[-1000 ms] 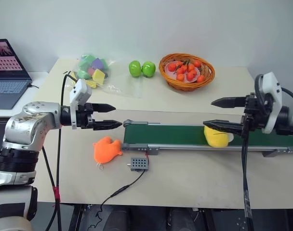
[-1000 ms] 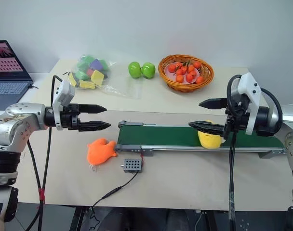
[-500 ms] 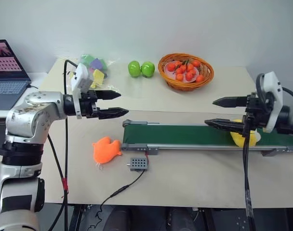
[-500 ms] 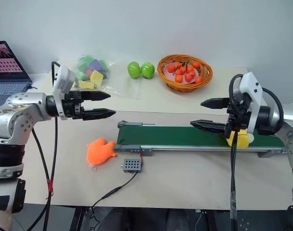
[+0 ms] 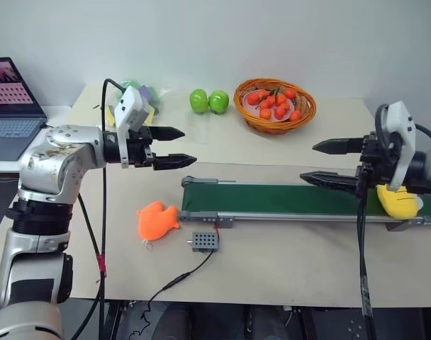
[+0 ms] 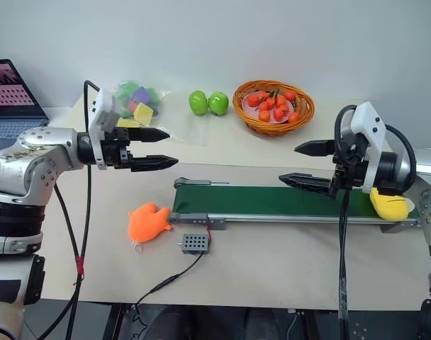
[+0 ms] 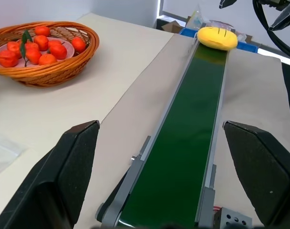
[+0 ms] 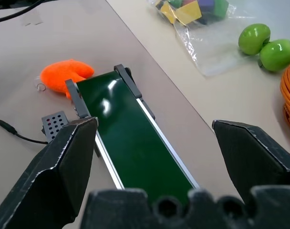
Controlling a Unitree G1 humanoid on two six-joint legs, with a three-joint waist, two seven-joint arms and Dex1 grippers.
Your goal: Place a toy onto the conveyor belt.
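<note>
Head view: the yellow toy (image 5: 400, 202) is sitting at the right end of the green belt (image 5: 272, 200), partly behind the right gripper (image 5: 327, 163), which is hanging open and empty. The left gripper (image 5: 174, 146) is gaping too, over the beige table (image 5: 272, 262). Left wrist view: the toy is looking like a plump lemon with dark stitches. Right wrist view: an orange plush (image 8: 65, 75) is lying beside the belt's other end.

Beige table (image 5: 286, 265) w/ conveyor belt (image 5: 272, 200), orange fish plush (image 5: 157, 219), ctrl box (image 5: 203, 241), apples (image 5: 208, 101), basket (image 5: 274, 105), bag of blocks (image 6: 134, 99)
</note>
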